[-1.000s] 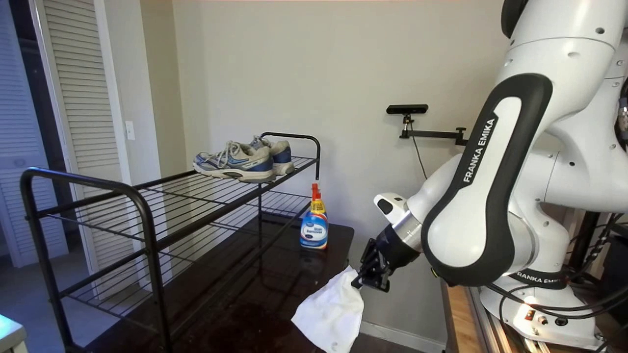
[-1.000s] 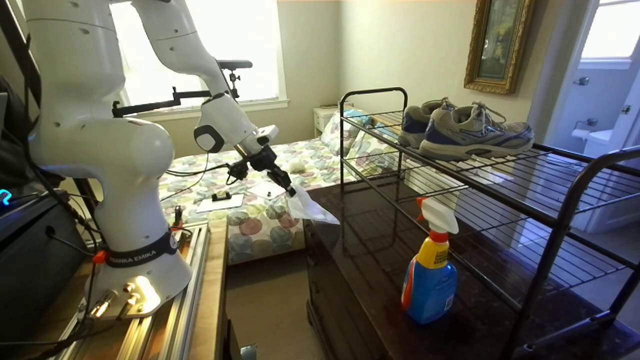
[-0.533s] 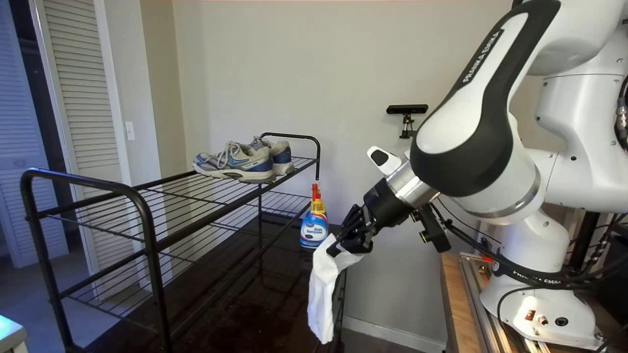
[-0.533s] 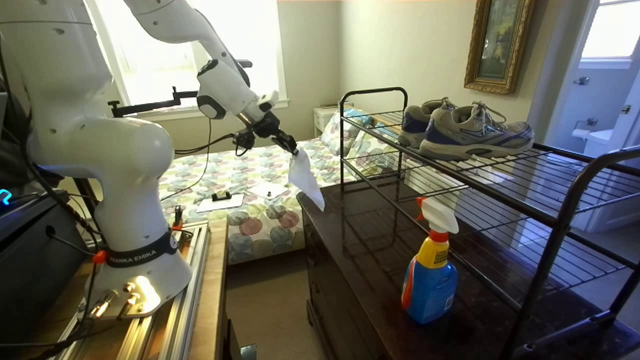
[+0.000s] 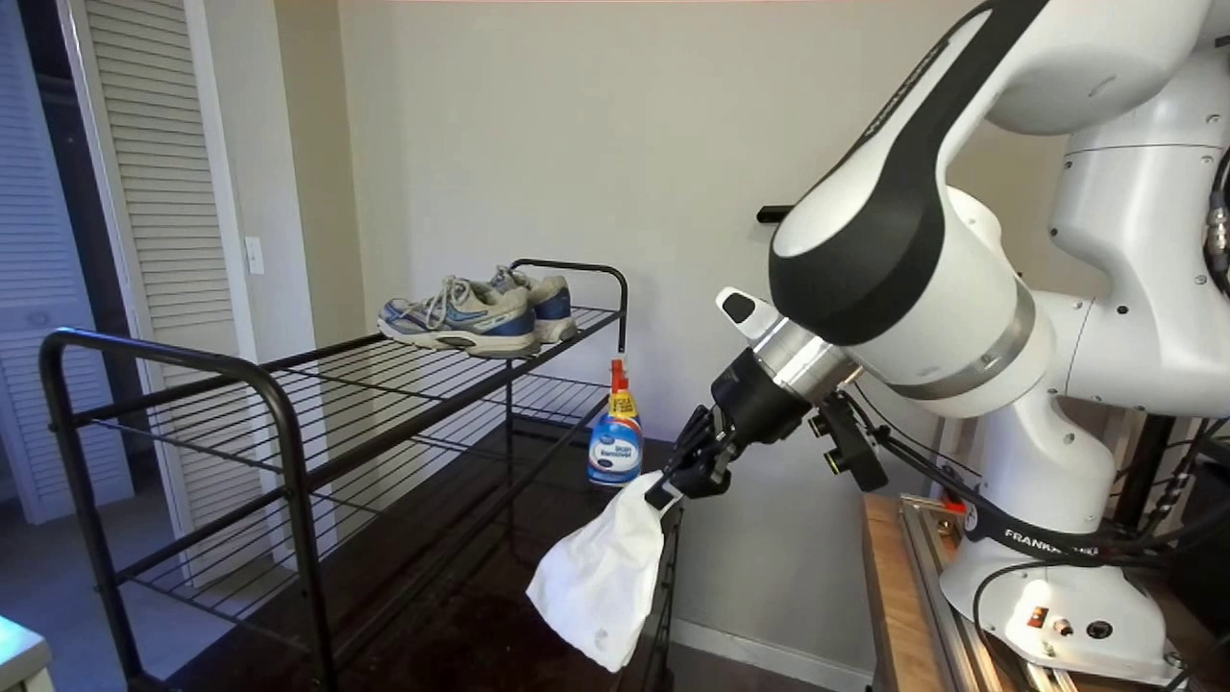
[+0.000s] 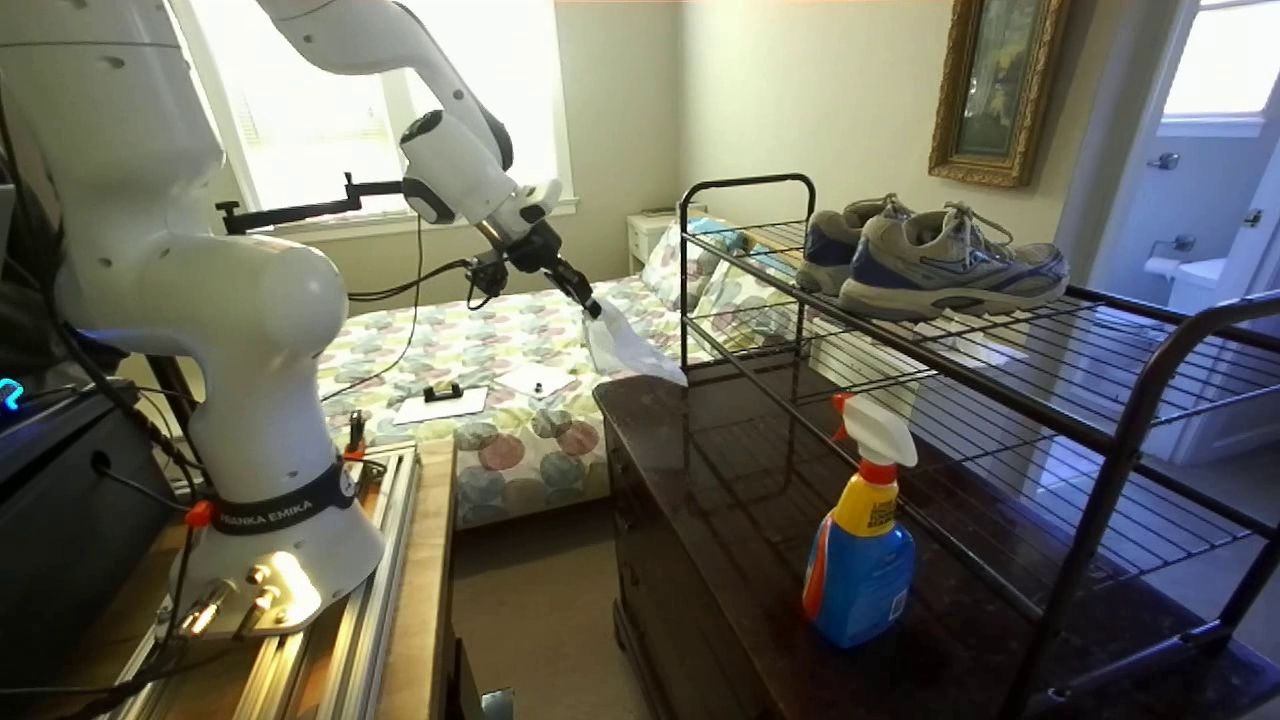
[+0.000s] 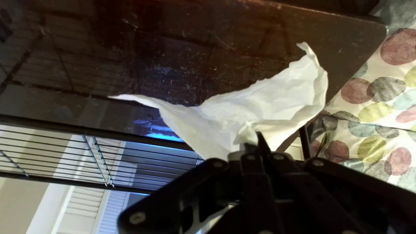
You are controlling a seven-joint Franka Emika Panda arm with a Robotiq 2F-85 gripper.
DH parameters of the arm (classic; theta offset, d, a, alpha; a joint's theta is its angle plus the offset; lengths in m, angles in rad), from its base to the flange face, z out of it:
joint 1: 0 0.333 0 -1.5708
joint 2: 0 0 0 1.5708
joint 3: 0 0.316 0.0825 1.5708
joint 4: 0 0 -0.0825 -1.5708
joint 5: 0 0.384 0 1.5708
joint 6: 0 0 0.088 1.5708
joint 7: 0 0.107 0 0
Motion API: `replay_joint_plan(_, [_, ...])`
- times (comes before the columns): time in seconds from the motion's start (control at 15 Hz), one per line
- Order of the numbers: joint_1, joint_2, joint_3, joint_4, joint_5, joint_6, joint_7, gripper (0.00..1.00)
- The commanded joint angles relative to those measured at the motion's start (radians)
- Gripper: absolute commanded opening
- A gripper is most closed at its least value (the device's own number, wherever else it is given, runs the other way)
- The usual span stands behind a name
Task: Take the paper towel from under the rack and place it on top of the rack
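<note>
The white paper towel hangs from my gripper, which is shut on one end of it. In an exterior view the towel slants from the gripper toward the rack's far end. In the wrist view the towel spreads out beyond the gripper, above the dark dresser top. The black wire rack stands on the dresser and shows in both exterior views. Its rail also shows in the wrist view. The gripper is outside the rack, apart from it.
A pair of shoes sits on the rack's top shelf. A spray bottle stands on the dresser beside the rack. A bed lies past the dresser's end. A camera arm sticks out near the robot.
Over the last second my gripper has risen and moved toward the rack, still holding the towel. The towel swung, hung down, then swung out toward the rack. Rack, shoes and bottle stayed put.
</note>
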State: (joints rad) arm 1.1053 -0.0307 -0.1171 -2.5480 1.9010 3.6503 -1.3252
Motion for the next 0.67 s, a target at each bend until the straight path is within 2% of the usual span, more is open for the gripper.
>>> replay_joint_plan(0.0, [0.014, 0.027, -0.009, 0.165, 0.266, 0.020, -0.251, 0.00])
replay_joint_plan(0.33, [0.034, 0.062, -0.011, 0.417, 0.564, 0.230, -0.602, 0.00])
replay_joint_plan(0.4, [-0.093, 0.070, 0.102, 0.479, 0.571, 0.281, -0.643, 0.00])
replay_joint_plan(0.6, [-0.198, 0.101, 0.171, 0.643, 0.573, 0.360, -0.712, 0.00])
